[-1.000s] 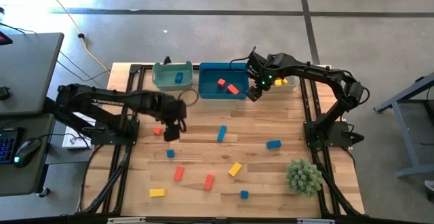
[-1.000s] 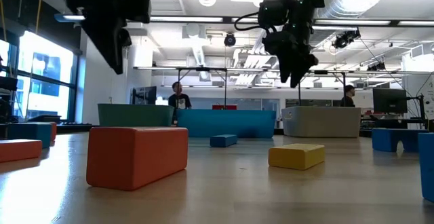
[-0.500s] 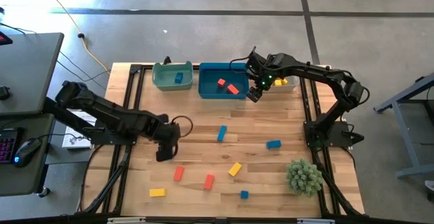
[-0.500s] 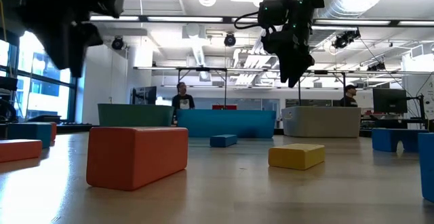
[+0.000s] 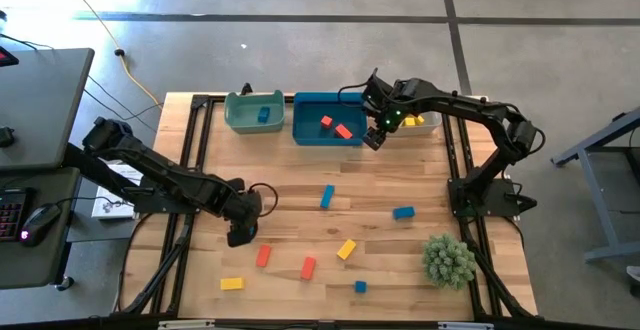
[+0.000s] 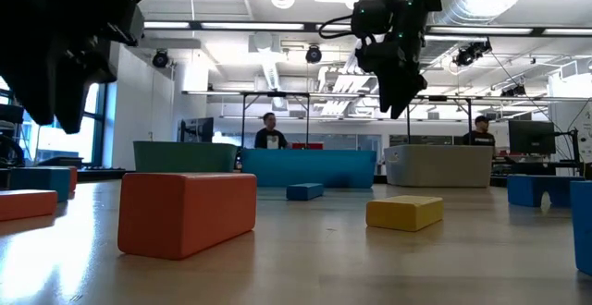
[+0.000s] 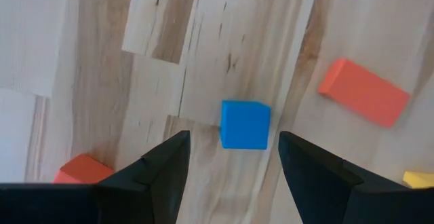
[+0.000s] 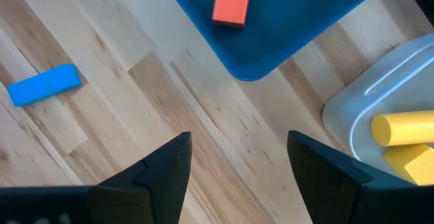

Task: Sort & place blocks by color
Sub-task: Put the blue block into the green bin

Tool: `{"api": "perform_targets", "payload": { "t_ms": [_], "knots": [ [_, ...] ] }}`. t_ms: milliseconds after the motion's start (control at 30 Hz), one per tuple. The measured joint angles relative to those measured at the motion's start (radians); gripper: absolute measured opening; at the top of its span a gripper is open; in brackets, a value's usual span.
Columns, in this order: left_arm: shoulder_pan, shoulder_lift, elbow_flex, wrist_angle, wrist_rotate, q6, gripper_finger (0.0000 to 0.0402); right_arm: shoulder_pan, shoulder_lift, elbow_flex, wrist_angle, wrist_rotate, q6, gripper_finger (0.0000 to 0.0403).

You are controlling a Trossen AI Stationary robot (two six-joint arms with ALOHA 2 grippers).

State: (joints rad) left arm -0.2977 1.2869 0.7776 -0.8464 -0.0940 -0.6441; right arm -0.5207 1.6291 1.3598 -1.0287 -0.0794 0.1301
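Note:
My left gripper (image 5: 240,232) hangs open over the table's left half, pointing down. A small blue cube (image 7: 245,124) lies flat on the wood just past its fingertips (image 7: 234,142), untouched. A red bar (image 7: 364,91) lies beside the cube. My right gripper (image 5: 375,138) stands open above the table between the blue bin (image 5: 300,130) and the white bin (image 5: 428,130). Red, yellow and blue blocks lie scattered on the near half, among them a blue bar (image 5: 327,197), a yellow one (image 5: 346,249) and a red one (image 5: 263,256).
The teal bin (image 5: 238,120) holds a blue block, the blue bin two red blocks (image 8: 232,1), and the white bin (image 8: 359,108) yellow ones. A spiky green plant (image 5: 447,260) stands at the near right. A blue bar lies in the middle of the table.
My left gripper has swung toward the table's near edge and come down, from beside a red block to over the blue cube, staying open. My right gripper has kept still.

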Motion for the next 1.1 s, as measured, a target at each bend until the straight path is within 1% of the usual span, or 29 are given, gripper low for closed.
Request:
{"api": "perform_targets", "payload": {
  "t_ms": [167,300,433,567,1100],
  "knots": [
    [0.000,0.016,-0.015,0.012,0.000,0.004,0.0213,0.000,0.000,0.000,0.006,0.000,0.004,0.0231],
    [0.000,0.040,-0.015,0.048,0.002,0.041,0.0213,0.000,0.000,0.000,0.015,0.000,0.007,0.0231],
    [0.000,0.083,-0.015,0.091,0.032,0.053,0.0213,0.000,0.000,0.000,0.028,0.000,0.010,0.0231],
    [0.000,0.134,-0.015,0.086,0.029,0.045,0.0213,0.000,0.000,0.000,0.031,0.000,0.011,0.0231],
    [0.000,0.262,-0.015,0.110,0.031,0.046,0.0212,0.000,0.000,0.000,0.032,-0.003,0.011,0.0231]
  ]
}}
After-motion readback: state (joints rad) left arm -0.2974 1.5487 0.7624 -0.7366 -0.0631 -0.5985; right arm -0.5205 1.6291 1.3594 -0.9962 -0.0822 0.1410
